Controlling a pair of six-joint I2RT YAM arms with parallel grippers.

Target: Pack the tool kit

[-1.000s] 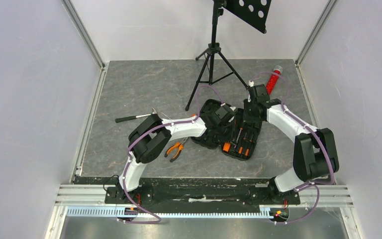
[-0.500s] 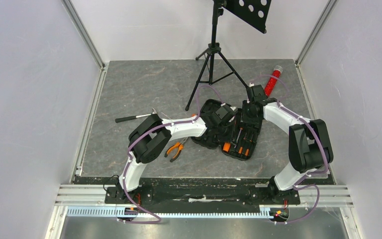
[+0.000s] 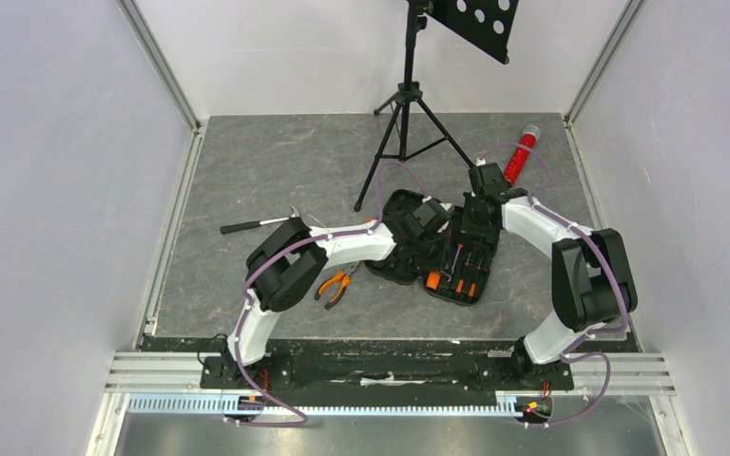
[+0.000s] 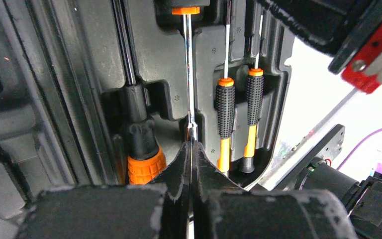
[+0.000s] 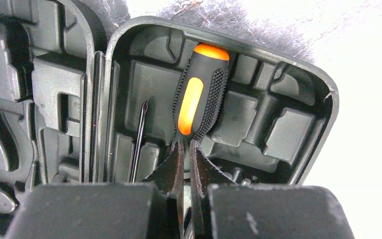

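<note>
Seating step: judging by the poses, the large screwdriver with a black-and-orange knurled handle (image 5: 197,94) is being settled into its moulded slot in the black plastic clamshell case (image 5: 278,134); the case lies open, both halves flat, directly between the two arms
Left gripper (image 4: 191,149): fingers pressed together on the thin metal shaft of that screwdriver, low over the case's tool tray
Right gripper (image 5: 186,154): fingers drawn together at the base of the handle, at the far end of the case; whether they pinch the shaft I cannot tell
Alignment: keep the shaft parallel to the slot's channel; the two slim screwdrivers with black-and-orange grips (image 4: 225,99) already sit in the slots just right of it in the left wrist view, so avoid drifting sideways into them
Press: push down at the handle end first, then along the shaft; let go only once the handle sits level in its pocket
Risk: a twist between the two grips could lever the tray or pop seated tools loose
Left over: orange-handled pliers (image 3: 336,285) lie outside the case, on its left, under the left arm
</note>
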